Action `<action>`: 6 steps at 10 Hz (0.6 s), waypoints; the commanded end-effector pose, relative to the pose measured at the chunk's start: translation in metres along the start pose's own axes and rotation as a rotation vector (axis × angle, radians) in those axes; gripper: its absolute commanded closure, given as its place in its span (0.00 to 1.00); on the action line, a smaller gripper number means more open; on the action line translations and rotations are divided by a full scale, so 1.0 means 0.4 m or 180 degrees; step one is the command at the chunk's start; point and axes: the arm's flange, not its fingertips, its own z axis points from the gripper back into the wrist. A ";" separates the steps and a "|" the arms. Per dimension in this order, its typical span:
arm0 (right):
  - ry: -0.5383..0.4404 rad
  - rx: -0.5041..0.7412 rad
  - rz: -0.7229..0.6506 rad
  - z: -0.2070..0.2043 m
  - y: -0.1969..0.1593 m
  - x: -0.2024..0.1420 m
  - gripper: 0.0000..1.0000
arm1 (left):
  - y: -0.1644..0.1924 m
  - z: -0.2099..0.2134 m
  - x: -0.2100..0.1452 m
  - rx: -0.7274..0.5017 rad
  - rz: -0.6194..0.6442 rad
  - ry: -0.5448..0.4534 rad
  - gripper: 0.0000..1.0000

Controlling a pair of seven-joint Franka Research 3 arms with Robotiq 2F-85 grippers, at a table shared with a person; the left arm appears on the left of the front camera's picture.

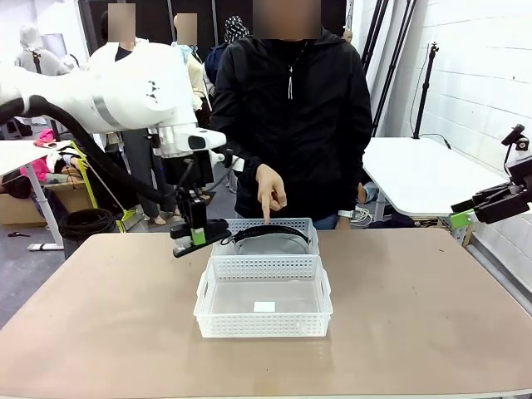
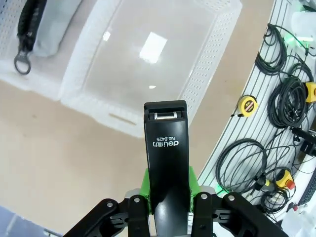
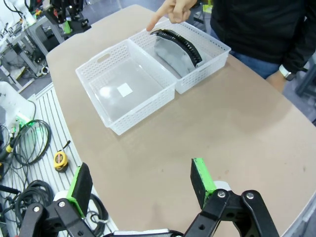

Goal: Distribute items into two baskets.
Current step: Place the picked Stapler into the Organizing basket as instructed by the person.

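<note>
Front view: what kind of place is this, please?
Probably a robotics lab or workshop: a robot arm over a plain table, camera stands by a white brick wall, coiled cables on the floor.

The left gripper [image 1: 197, 238] hangs pointing down with jaws clamped, while the right gripper [image 3: 140, 183] hovers high, jaws spread wide.

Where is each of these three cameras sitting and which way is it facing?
Front view: between the arms, facing the person across the table; left gripper holds the small black oblong stapler.
Left wrist view: looks down past the stapler at the near white perforated plastic basket.
Right wrist view: high above the table's edge, open right gripper at bottom.
Shared: right wrist and front both show the person's pointing hand over the far white perforated basket holding the grey pouch with a curved black zipper.
</note>
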 end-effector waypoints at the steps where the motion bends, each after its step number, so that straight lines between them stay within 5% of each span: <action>1: -0.0106 0.0022 0.0030 -0.010 0.003 -0.009 0.00 | -0.035 -0.024 0.030 0.0047 -0.0238 -0.0061 1.00; 6: -0.0106 0.0022 0.0030 -0.010 0.003 -0.009 0.00 | -0.125 -0.111 0.127 0.0196 -0.0691 -0.0018 1.00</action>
